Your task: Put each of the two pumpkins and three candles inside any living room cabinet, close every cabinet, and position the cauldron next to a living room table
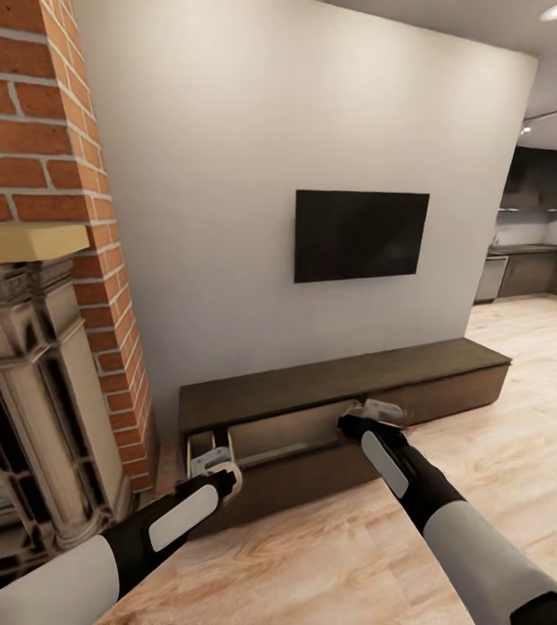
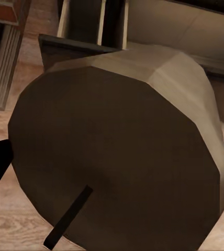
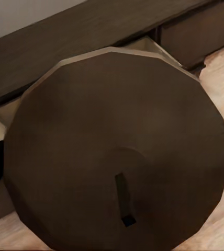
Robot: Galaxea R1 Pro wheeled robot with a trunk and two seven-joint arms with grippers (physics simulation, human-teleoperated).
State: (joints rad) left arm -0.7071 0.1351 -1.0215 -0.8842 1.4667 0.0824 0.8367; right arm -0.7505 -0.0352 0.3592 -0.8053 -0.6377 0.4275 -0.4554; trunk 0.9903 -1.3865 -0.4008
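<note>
Each arm carried a candle toward the cabinet (image 1: pixel 348 386) with its open drawer (image 1: pixel 291 434) at lower centre: the left gripper (image 1: pixel 218 469) clamped one candle (image 2: pixel 117 151), the right gripper (image 1: pixel 374 417) another (image 3: pixel 117 146), presumably to drop both inside.

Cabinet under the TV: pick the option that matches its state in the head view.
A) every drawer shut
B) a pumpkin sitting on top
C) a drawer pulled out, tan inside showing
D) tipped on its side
C: the cabinet has a drawer pulled out toward the robot with its light tan inside exposed, and the left gripper and right gripper each hold a candle at it.
</note>
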